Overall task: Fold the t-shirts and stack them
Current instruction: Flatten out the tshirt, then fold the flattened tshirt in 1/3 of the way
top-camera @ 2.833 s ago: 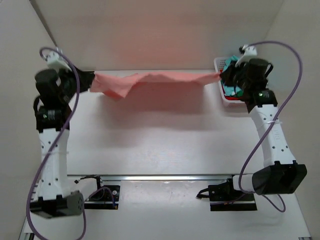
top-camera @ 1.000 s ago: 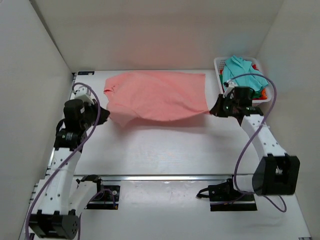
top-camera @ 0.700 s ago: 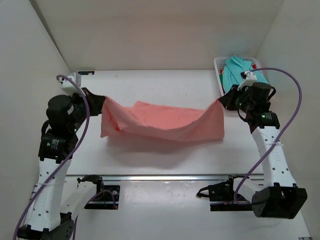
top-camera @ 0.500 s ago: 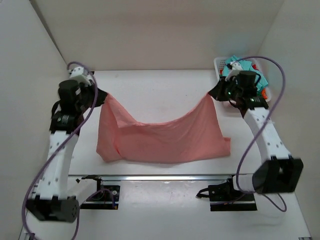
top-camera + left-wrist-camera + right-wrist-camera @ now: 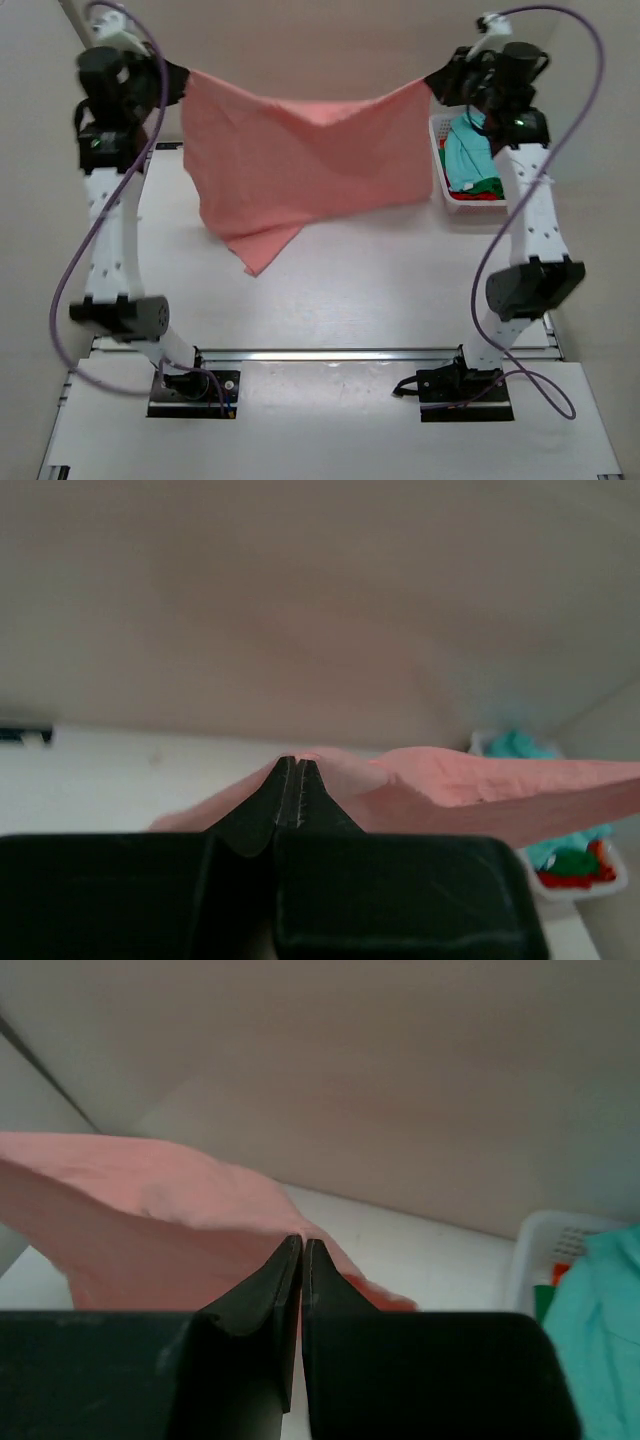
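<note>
The salmon-pink t-shirt [image 5: 290, 160] hangs spread in the air between both arms, high over the table's back half, its lowest corner drooping toward the table. My left gripper [image 5: 180, 82] is shut on its upper left corner, seen as pink cloth [image 5: 440, 790] pinched at the fingertips of that gripper [image 5: 293, 763]. My right gripper [image 5: 432, 82] is shut on the upper right corner; pink cloth [image 5: 140, 1230] spreads left of that gripper [image 5: 303, 1243]. Teal, green and red t-shirts [image 5: 470, 160] lie in the basket.
A white plastic basket [image 5: 440, 185] stands at the back right of the table, under my right arm, and shows at the right edge [image 5: 530, 1250] of the right wrist view. White walls close in the left, back and right sides.
Both arms have risen high and moved toward the back, lifting the pink t-shirt off the table; half a second ago it sagged low between them with its hem on the table.
</note>
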Tool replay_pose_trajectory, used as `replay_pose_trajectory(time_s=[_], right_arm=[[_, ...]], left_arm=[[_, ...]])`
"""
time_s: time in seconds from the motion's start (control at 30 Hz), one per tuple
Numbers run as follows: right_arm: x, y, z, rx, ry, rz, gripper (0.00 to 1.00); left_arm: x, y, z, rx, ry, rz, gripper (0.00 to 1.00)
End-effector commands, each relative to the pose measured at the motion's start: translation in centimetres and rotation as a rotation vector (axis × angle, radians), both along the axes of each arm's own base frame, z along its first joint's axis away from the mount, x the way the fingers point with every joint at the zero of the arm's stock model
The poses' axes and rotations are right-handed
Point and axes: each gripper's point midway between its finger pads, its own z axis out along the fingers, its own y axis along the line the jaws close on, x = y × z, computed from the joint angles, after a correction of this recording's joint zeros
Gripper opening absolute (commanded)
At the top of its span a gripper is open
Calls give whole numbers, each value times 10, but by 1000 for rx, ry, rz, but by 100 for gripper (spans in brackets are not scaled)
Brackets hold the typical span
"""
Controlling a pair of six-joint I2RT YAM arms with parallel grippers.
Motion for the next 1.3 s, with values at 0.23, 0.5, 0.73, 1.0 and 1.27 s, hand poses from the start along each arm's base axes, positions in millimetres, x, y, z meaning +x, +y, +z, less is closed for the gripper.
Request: replay_pose_trajectory(time_s=[0.23, 0.5, 0.73, 1.0, 1.27], right_arm=[[-72, -30, -90, -35, 129, -23, 0], [-139, -31, -245, -33, 421, -33, 0], [-218, -29, -320, -14, 685, -79, 0], [-260, -40, -339, 18, 831, -144, 0], [-278, -74, -343, 33, 878, -283, 0]], left_arm=[[-158, -16, -39, 0, -57, -35, 0], [-222, -43, -256, -40, 327, -120, 0], [-263, -52, -315, -139, 462, -72, 0], [-266, -33, -295, -166, 457, 45, 0], [-237, -13, -283, -129, 410, 147, 0]])
